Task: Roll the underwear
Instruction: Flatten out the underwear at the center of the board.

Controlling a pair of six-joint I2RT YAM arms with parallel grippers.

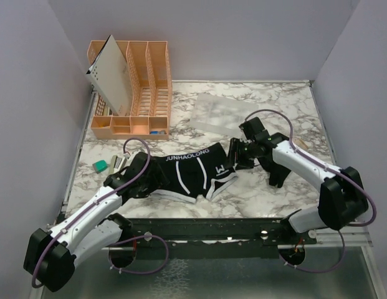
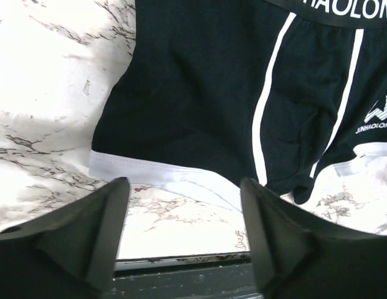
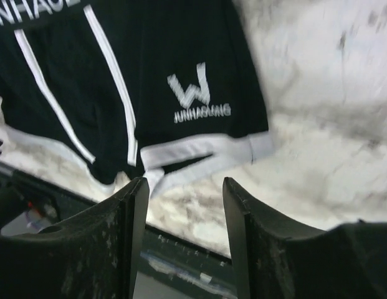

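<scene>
Lying flat for rolling, the underwear (image 1: pixel 193 171) has the left tool (image 2: pixel 184 182) released at nine o'clock, the right tool (image 3: pixel 184 182) released at three.

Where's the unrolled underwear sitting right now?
In the top view the underwear lies spread flat on the marble table, centre-left near the front edge, between the left gripper and the right gripper, in front of the orange organizer.

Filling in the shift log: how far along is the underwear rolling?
Done: the black boxer briefs lie spread flat on the marble table, no fold or roll showing. In hand: nothing; the left gripper and right gripper hover at their leg hems, jaws open. Left: the whole roll.
</scene>
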